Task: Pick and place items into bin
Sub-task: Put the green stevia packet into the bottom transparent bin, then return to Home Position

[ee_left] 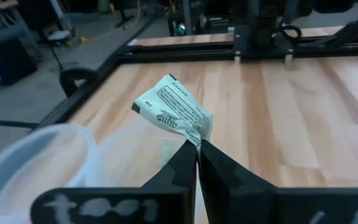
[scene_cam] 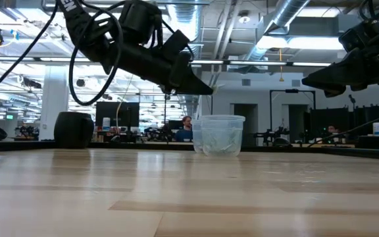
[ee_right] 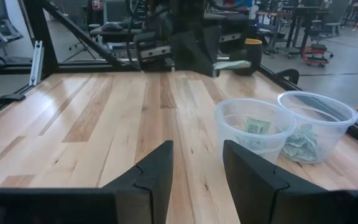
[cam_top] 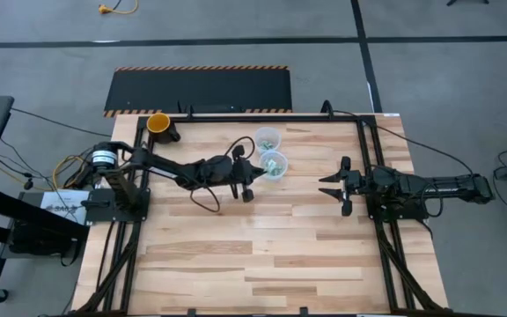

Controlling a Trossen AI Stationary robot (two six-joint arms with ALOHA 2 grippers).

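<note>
Left gripper (ee_left: 197, 148) pinches a small crumpled green-and-white packet (ee_left: 174, 111) just beside the clear plastic cups (cam_top: 273, 164), nearer than the open, idle right gripper (cam_top: 334, 186)

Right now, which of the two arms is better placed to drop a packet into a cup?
The left. Its gripper is shut on a green-and-white packet, raised beside the two clear cups. The right gripper hangs open and empty, farther from the cups.
</note>
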